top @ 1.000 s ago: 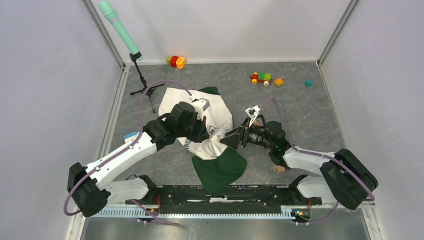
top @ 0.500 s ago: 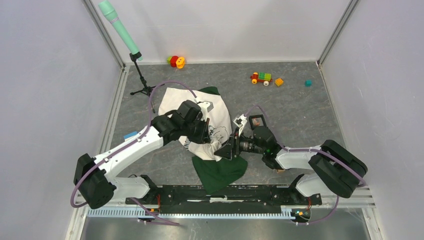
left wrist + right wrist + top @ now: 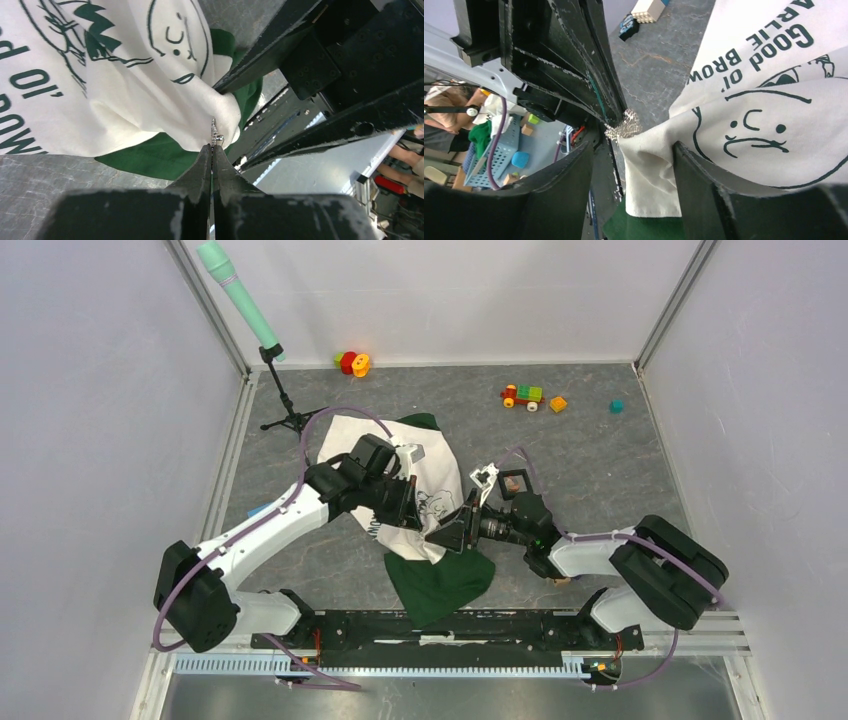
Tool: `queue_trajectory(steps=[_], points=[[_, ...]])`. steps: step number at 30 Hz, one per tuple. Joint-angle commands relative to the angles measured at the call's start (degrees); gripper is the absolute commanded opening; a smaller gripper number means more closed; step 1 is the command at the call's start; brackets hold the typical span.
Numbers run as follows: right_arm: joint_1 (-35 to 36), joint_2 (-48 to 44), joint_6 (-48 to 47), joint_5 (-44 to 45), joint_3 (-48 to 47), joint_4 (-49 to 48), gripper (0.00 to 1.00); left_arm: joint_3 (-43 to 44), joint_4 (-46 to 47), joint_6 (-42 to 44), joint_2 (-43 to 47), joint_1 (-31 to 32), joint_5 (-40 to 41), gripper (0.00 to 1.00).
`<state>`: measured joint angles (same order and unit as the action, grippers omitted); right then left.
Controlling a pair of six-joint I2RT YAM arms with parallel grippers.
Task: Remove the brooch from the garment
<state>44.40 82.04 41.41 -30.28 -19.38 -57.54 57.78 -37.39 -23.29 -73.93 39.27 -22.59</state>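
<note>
Silvery and knobbly, the small metal brooch (image 3: 624, 126) sits right at the tips of your left claw (image 3: 212, 150), whose fingers are clenched flat together on it, so only a glinting bit pokes out beyond them. It is pinned at the corner of a raised fold of the large white cloth T-shirt (image 3: 125, 100), and that fold runs back between the fingers of your right claw (image 3: 633, 150). Those jaws stand apart on either side of the cloth. Neither wrist view shows whether they actually press it, so don't count on that hold.

My judgement on handling: the brooch looks light, hard and bumpy, small enough to twist out of smooth fingers, and its pin is probably thin and easy to bend. Take it by the body, as your left claw does, not by the pin. The shirt is soft and limp — it will stretch and follow any pull rather than resist. It needs anchoring close to the brooch, just past the left claw's tips, or the whole fold will trail along. A dark green fabric part (image 3: 150, 155) shows under the fold there.

Readable print lies to the right of the right claw's fingers: "Good Ol'" above "BROW", with "ARLIE" cut off at the frame edge — and a round cartoon face (image 3: 754, 130) below it
</note>
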Motion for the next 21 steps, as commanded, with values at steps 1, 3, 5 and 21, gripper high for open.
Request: queue_trajectory(steps=[1, 3, 5, 21], points=[[-0.19, 2.38, 4.29, -2.57, -0.7, -9.6, 0.61, 0.23, 0.93, 1.48, 0.38, -0.33, -7.52, 0.02], [-0.16, 3.27, 4.8, -3.07, -1.51, -9.85, 0.58, 0.21, 1.26, 1.73, 0.42, -0.35, -9.13, 0.02], [-0.14, 3.8, 4.87, -2.95, -1.88, -9.87, 0.55, 0.33, 1.35, 1.93, 0.39, -0.42, -10.04, 0.02], [-0.19, 4.37, 6.97, -3.23, -0.66, -14.33, 0.24, -0.82, 2.68, 2.12, 0.61, -0.51, -12.03, 0.02]])
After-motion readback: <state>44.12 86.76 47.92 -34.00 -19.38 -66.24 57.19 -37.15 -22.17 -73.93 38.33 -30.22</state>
